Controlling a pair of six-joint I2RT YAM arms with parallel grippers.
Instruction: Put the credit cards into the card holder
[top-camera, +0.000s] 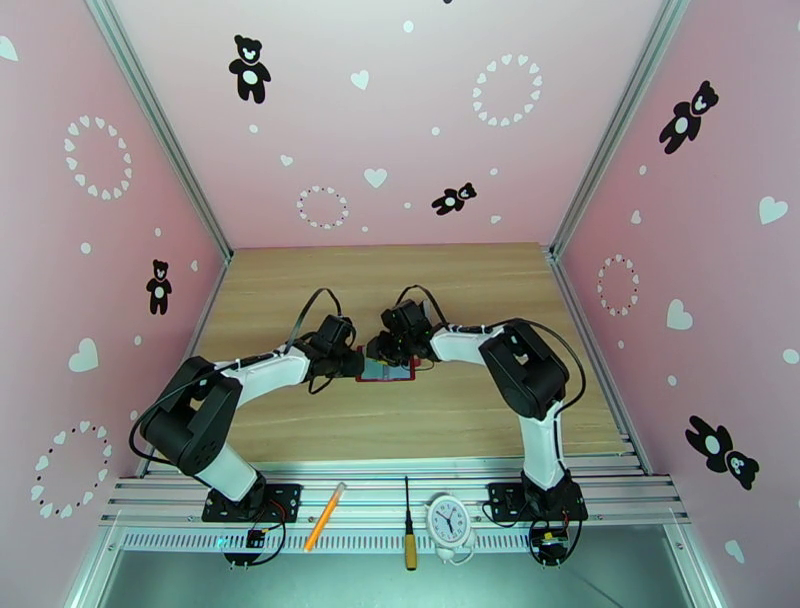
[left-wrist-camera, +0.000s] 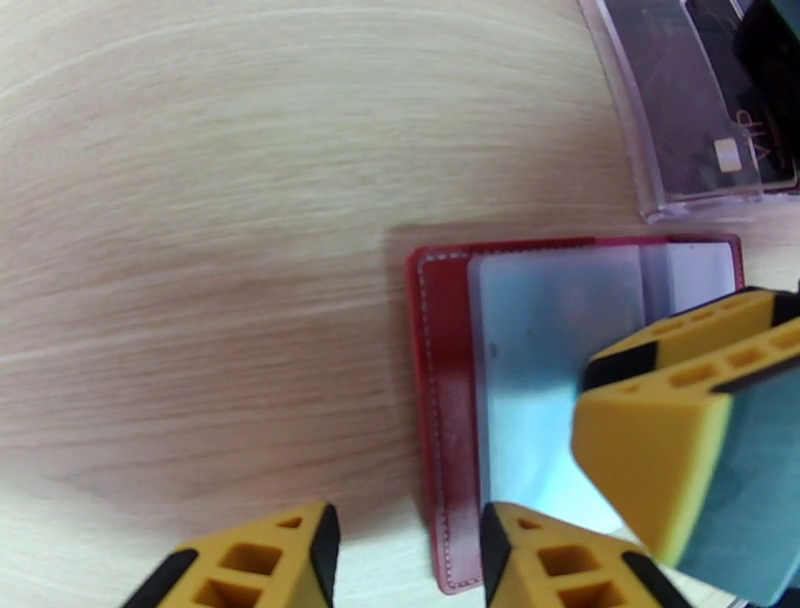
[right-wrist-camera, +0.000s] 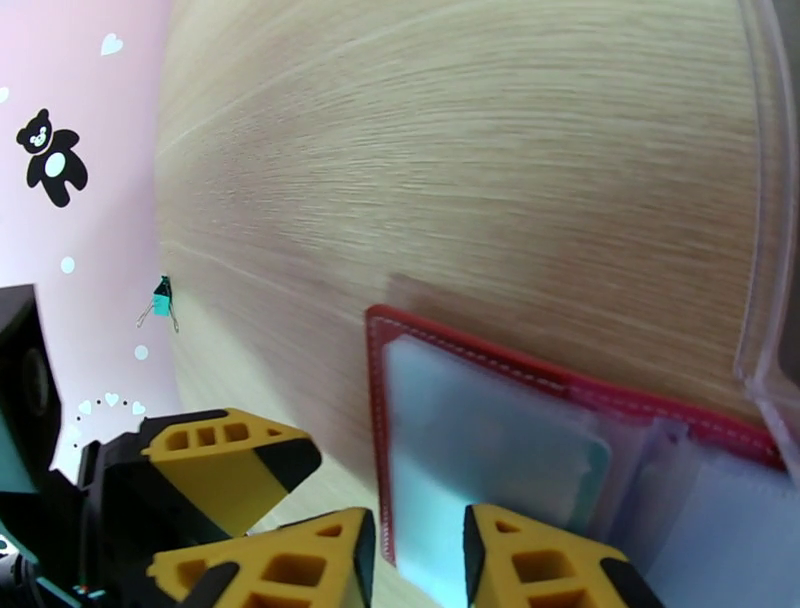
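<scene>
Yellow left gripper (left-wrist-camera: 405, 545): jaws apart, straddling the flat card holder (left-wrist-camera: 445, 400) edge.
Right gripper (right-wrist-camera: 420, 545): narrow gap over teal card (right-wrist-camera: 490, 450) in pocket; grip unclear.
Clear stand (left-wrist-camera: 690, 130): 1 o'clock of card holder, dark card (left-wrist-camera: 700, 100) inside.

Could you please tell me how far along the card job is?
Looks done: the card holder lies open. In hand: a teal card sits in its clear pocket, left tool, right tool at its edge. Left: a dark card waits in the clear stand.

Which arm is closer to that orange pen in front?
Left. The orange pen lies beside the left arm's base; the right arm's base is past the screwdriver and clock.
</scene>
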